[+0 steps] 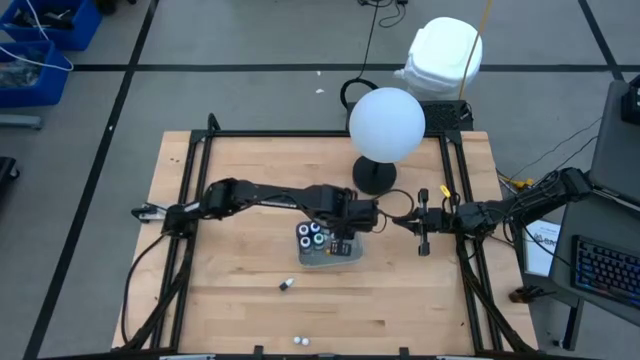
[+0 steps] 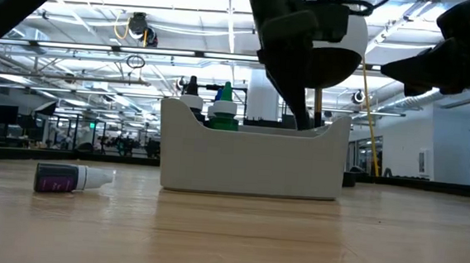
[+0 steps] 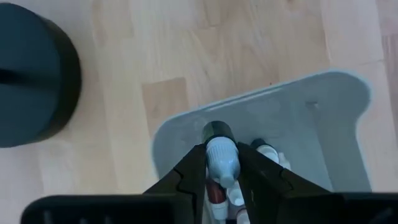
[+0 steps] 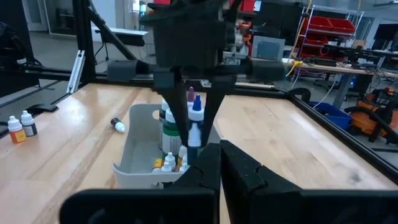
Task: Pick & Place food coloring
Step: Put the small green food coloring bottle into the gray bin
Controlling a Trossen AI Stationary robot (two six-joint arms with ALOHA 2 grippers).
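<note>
A small bottle (image 3: 222, 163) of food coloring is pinched between the fingers of the left gripper (image 3: 222, 177) and held upright inside the pale tray (image 3: 323, 99), near the middle of the table (image 1: 230, 310). The right gripper (image 4: 219, 163) is clenched on nothing and is parked just beside the tray, on its right.

The grip is taken high on the narrow white cap, so the bottle could be twisted or slipped out if it is lowered against its neighbours. The bottles already standing in the tray (image 4: 166, 127) are packed close, and they could be knocked over by the dark fingers (image 3: 186, 180) when these are spread. A release from above the floor of the tray could leave the bottle tipped. The tray seems light, and it could be pushed along the wood by a sideways nudge.

The tray is made of smooth, matt plastic, with rounded corners and low scooped walls. The bottles are glossy cylinders with tapered white nozzles; dark, green and red ones are seen. The table is of pale, planked wood, bounded by a black metal frame (image 1: 320, 134). One purple-labelled bottle (image 2: 72, 178) is left lying on its side well apart from the tray, and two more (image 4: 18, 127) are left standing near the table's edge. A round black base (image 3: 31, 74) of a white globe lamp (image 1: 387, 123) is set just beyond the tray.
</note>
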